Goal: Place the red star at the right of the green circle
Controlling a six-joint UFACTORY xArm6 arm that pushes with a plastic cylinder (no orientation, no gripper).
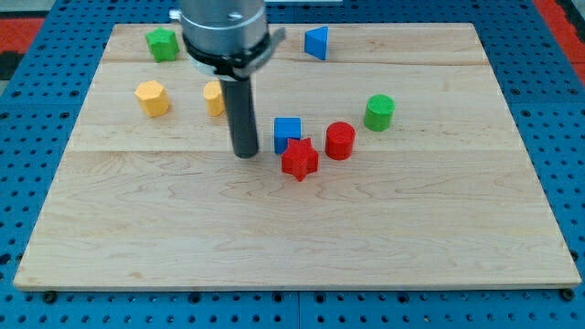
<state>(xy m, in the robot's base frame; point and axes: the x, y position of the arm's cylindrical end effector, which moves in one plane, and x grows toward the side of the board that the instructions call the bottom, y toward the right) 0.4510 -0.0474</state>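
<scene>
The red star (299, 159) lies near the board's middle, just below the blue cube (287, 132) and left of the red cylinder (340, 140). The green circle (379, 112) stands further toward the view's right and slightly higher. My tip (245, 153) rests on the board a short way to the left of the red star, apart from it, and level with the blue cube's lower edge.
A green block (163, 44) lies at the top left and a blue triangular block (317, 43) at the top middle. A yellow block (153, 98) sits at the left; another yellow block (215, 98) is partly hidden behind the rod. The wooden board (292, 228) ends in a blue pegboard surround.
</scene>
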